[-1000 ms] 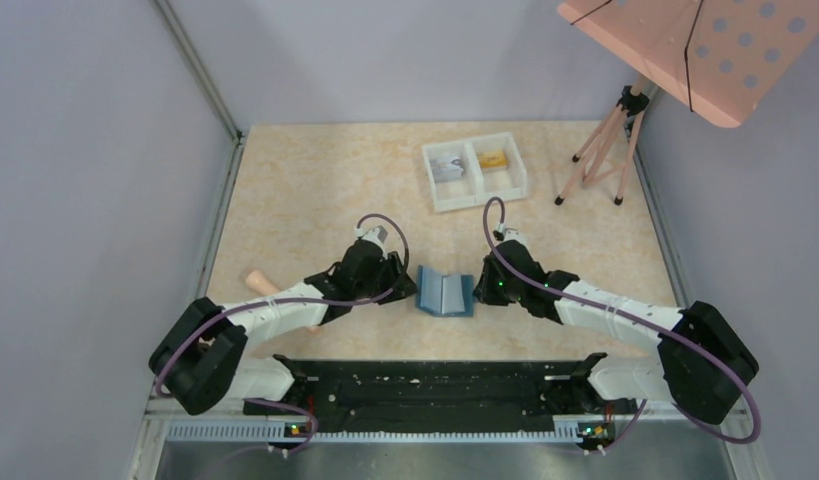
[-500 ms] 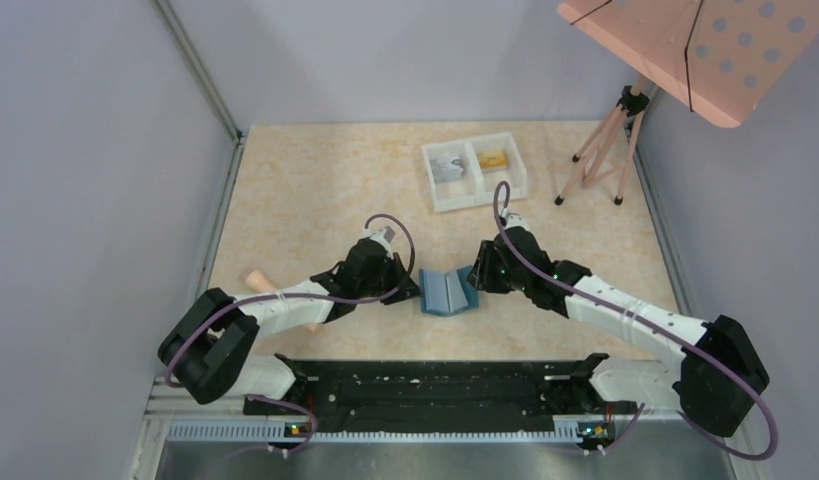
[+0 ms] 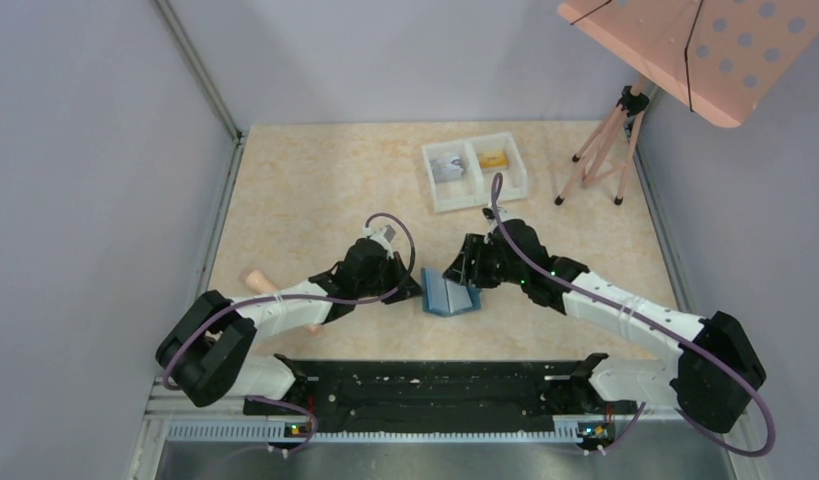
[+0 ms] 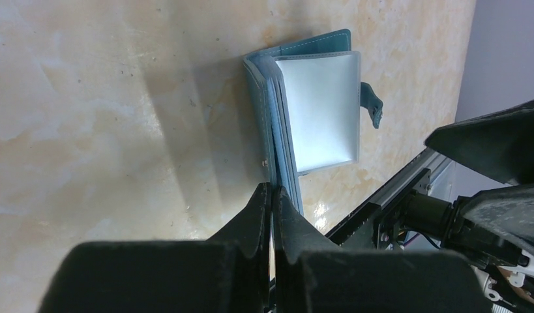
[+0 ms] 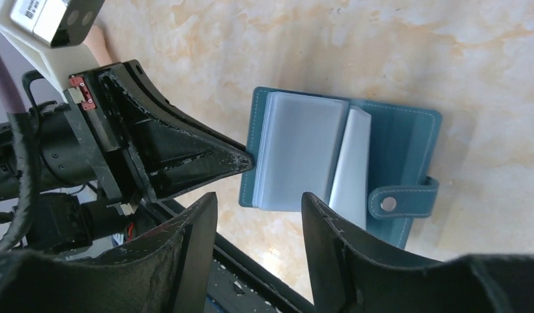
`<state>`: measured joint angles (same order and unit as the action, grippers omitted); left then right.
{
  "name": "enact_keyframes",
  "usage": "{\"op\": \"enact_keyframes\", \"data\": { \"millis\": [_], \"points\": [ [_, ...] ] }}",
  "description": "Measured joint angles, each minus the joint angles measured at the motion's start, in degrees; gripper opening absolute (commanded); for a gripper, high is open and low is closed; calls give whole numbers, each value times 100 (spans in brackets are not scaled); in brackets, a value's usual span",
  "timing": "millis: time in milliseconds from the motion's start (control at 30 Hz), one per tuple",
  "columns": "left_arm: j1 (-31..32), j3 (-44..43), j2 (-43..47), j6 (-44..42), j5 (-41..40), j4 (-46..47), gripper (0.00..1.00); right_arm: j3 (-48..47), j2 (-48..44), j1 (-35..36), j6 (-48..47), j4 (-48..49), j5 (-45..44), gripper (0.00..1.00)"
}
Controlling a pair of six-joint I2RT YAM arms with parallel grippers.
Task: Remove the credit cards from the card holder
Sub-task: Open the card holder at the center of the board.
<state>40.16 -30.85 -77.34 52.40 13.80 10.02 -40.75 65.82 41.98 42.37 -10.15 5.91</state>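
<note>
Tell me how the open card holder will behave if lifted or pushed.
Probably floppy: the card holder lies open with its sleeves fanning loose, so it may fold when lifted. It looks thin and light, so a push could slide it on the smooth table, though the left gripper, shut on its edge, likely pins it.

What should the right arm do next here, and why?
Probably lower the right fingers, open above the card holder, onto the half-raised clear sleeve and pinch it. The left fingers are shut on the holder's cover edge, pinning it, and no card shows in the sleeves facing up, so turning a page seems the way to check.
</note>
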Motion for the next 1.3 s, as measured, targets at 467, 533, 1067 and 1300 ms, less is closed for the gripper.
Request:
{"op": "enact_keyframes", "data": {
  "millis": [467,533,1067,1300],
  "points": [
    [0,2,70,0,33,-11,0,2,1178,212,33,538,479,57],
    [0,7,72,0,33,-9,0,2,1311,219,31,595,503,56],
    [0,61,122,-2,24,-55,0,103,1631,227,24,625,407,36],
    [0,61,125,-2,24,-63,0,103,1613,227,28,595,341,49]
  ]
}}
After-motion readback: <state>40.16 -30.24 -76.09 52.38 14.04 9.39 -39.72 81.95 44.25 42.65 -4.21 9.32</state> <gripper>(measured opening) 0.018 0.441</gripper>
